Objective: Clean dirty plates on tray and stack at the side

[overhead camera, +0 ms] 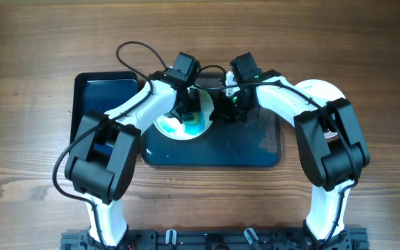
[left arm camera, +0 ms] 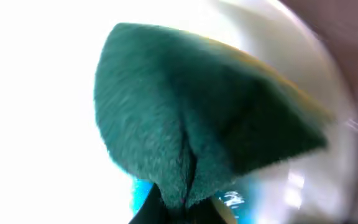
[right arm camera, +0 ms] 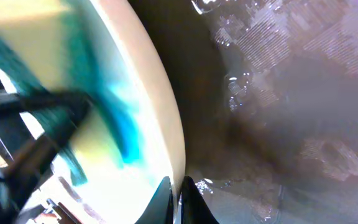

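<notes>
Folded green sponge [left arm camera: 204, 124] against blue-smeared white plate [left arm camera: 278, 37]

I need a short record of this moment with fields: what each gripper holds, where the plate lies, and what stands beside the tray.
left gripper: shut on the green sponge, which is pressed onto the plate
right gripper: shut on the plate's rim
plate: on the tray, blue smears on it
tray surface: wet
right of tray: second plate, white, partly hidden by the right arm
left of tray: second tray, dark blue
</notes>
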Robot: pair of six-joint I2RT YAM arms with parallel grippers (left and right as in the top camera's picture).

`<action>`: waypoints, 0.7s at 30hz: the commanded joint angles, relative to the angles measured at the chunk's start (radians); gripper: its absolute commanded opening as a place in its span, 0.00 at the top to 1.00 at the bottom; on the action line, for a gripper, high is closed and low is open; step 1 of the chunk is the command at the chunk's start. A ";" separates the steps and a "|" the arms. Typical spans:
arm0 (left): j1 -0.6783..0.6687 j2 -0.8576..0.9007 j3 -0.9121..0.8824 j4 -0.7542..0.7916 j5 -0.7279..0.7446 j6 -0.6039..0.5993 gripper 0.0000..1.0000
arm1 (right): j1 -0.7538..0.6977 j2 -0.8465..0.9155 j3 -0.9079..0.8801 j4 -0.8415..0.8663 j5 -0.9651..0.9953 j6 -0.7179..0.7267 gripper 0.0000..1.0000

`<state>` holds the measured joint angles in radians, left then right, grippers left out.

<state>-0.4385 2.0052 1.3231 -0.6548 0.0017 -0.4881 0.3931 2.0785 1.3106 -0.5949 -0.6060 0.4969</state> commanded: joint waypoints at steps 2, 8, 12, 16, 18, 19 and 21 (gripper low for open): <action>0.037 0.003 0.019 -0.091 -0.385 -0.134 0.96 | 0.005 0.026 -0.013 -0.020 -0.005 -0.015 0.96; 0.038 -0.055 0.129 -0.224 -0.369 -0.134 0.96 | 0.005 0.025 -0.013 -0.019 -0.001 -0.016 0.96; 0.054 -0.101 0.228 -0.324 -0.274 -0.087 0.96 | 0.005 0.018 -0.013 -0.023 0.006 -0.016 0.96; 0.098 -0.148 0.249 -0.367 -0.151 -0.032 0.96 | 0.005 -0.027 -0.013 -0.050 0.069 -0.026 0.95; 0.134 -0.155 0.249 -0.377 -0.066 -0.030 0.96 | 0.005 -0.069 -0.013 -0.075 0.139 -0.037 0.96; 0.150 -0.156 0.249 -0.379 -0.027 -0.017 0.96 | 0.005 -0.097 -0.013 -0.089 0.177 -0.053 0.96; 0.201 -0.156 0.249 -0.378 0.086 0.015 0.96 | 0.005 -0.168 -0.013 -0.130 0.303 -0.064 0.96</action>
<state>-0.3077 1.8610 1.5600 -1.0302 -0.1108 -0.5354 0.3988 2.0369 1.3048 -0.6884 -0.5022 0.4751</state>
